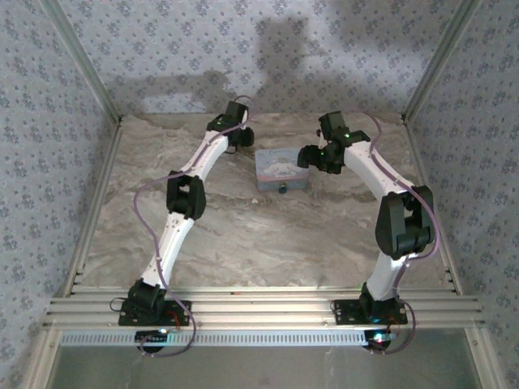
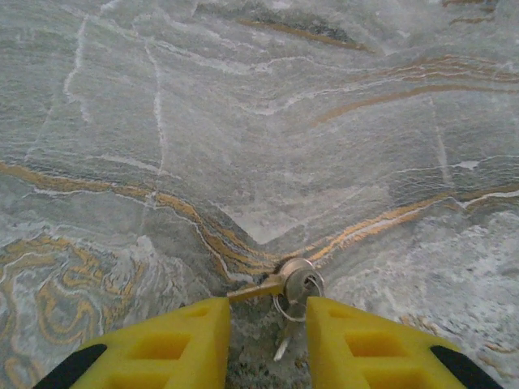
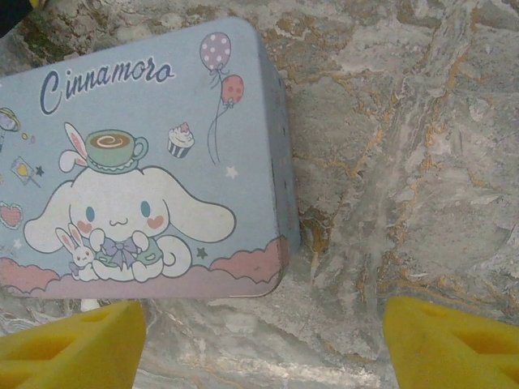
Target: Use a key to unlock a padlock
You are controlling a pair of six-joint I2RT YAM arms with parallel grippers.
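We see a pale blue cartoon tin [image 3: 138,162] near the far edge of the table [image 1: 243,243], just ahead of the right gripper [image 3: 259,312], its jaws wide and empty, while left of it the brass key [image 2: 256,290] lies between the tips of the left gripper [image 2: 268,306], jaws narrowly apart, not clamping it.

Pale blue tin [image 1: 281,170], cartoon lid up, flat on marbled tabletop [image 1: 243,243], centre of top view; floral-papered walls [image 1: 162,49] behind and at both sides; aluminium rails [image 1: 268,312] across lower edge.
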